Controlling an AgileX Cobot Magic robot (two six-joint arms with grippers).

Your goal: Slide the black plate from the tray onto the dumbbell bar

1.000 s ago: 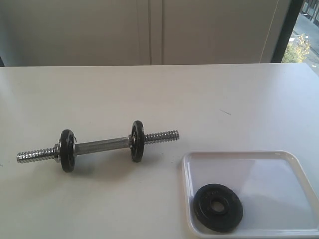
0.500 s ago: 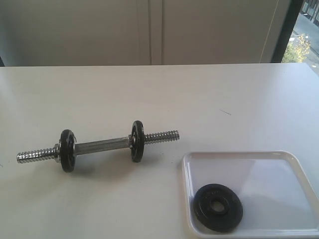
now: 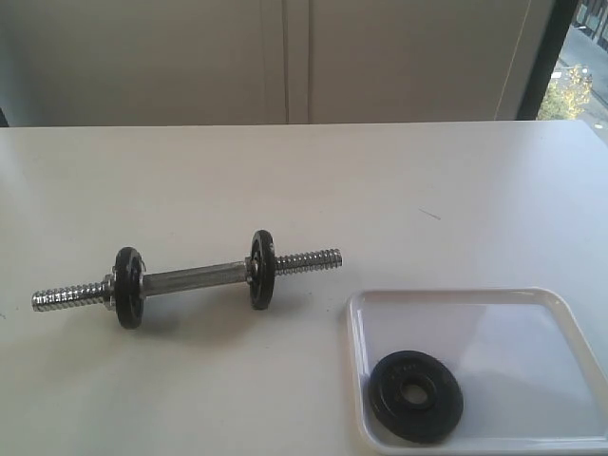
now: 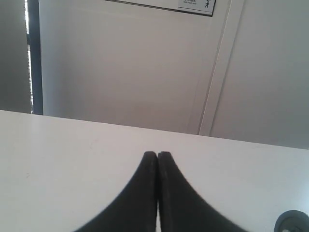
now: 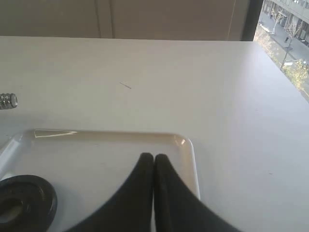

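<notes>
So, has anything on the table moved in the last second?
Nothing visibly changed. The black plate lies flat in the tray, and the dumbbell bar rests on the table as before. The left claw and right claw are shut, holding nothing.

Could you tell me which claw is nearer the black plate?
Right. The right claw hangs at the tray with the black plate close beside it; the left claw faces table, tray unseen.
</notes>
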